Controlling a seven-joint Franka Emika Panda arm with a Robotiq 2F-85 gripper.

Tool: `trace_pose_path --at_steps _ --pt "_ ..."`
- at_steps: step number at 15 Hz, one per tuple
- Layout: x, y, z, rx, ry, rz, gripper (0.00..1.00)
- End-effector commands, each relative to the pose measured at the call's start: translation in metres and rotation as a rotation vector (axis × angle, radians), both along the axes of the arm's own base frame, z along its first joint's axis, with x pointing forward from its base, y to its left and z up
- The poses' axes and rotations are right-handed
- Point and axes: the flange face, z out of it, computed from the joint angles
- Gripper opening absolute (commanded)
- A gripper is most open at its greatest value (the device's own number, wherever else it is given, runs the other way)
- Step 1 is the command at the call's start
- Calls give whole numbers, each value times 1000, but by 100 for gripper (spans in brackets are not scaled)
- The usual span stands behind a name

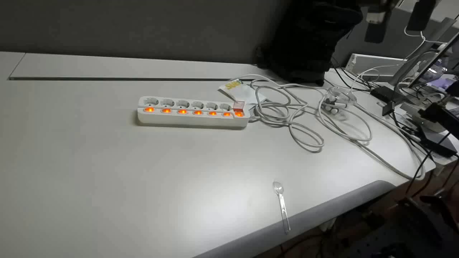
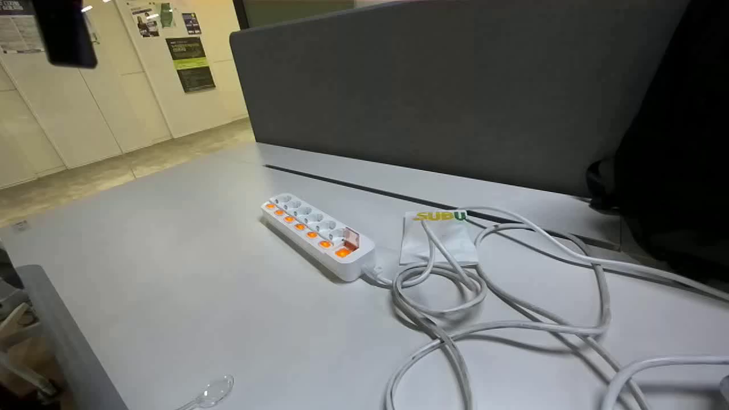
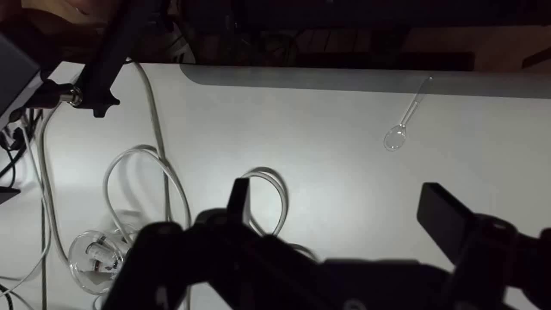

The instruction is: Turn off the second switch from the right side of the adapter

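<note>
Power strip (image 1: 192, 120), long, white, plastic, seven orange switches (image 1: 198, 112) glowing.
It lies on the pale-grey bench (image 1: 107, 172), looped off-white cable (image 2: 512, 325) beside it; I hold my black two-fingered claw (image 3: 340, 209) spread wide, gripping nothing.

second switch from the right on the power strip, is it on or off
On, judging by its light: the second switch from the right glows orange in both exterior views.

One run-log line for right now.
gripper: open, empty, clear of adapter | switches: all seven lit | second switch from right: not yet off
</note>
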Motion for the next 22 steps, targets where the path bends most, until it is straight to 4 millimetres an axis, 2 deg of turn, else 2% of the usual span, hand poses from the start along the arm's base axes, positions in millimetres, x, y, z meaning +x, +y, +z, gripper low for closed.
trace_pose_path --at_steps 1,18,20,22 --pt "0 0 0 0 0 0 100" --pt "0 0 0 0 0 0 100" --pt "5 5 0 -21 -65 -49 100" --pt "18 11 -2 -33 -177 -94 100"
